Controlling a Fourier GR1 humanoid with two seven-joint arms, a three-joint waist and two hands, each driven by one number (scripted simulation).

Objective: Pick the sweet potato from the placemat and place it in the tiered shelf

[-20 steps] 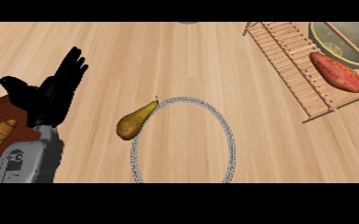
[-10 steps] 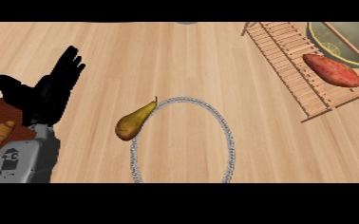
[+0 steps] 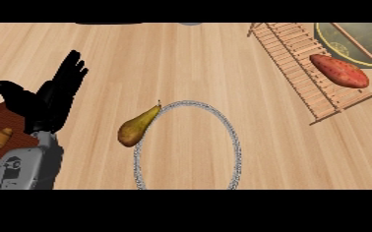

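A pale, wood-grain tabletop (image 3: 181,64) fills the view. At the far right the sweet potato (image 3: 339,71) lies on the slatted wooden tiered shelf (image 3: 291,54) — well apart from the placemat (image 3: 235,147), a near, central oval with a silvery rim. 1 pear (image 3: 138,128) rests across that rim's left edge. At the left edge, the left robot hand (image 3: 47,103) rests with its fingers straight and spread apart, holding nothing.
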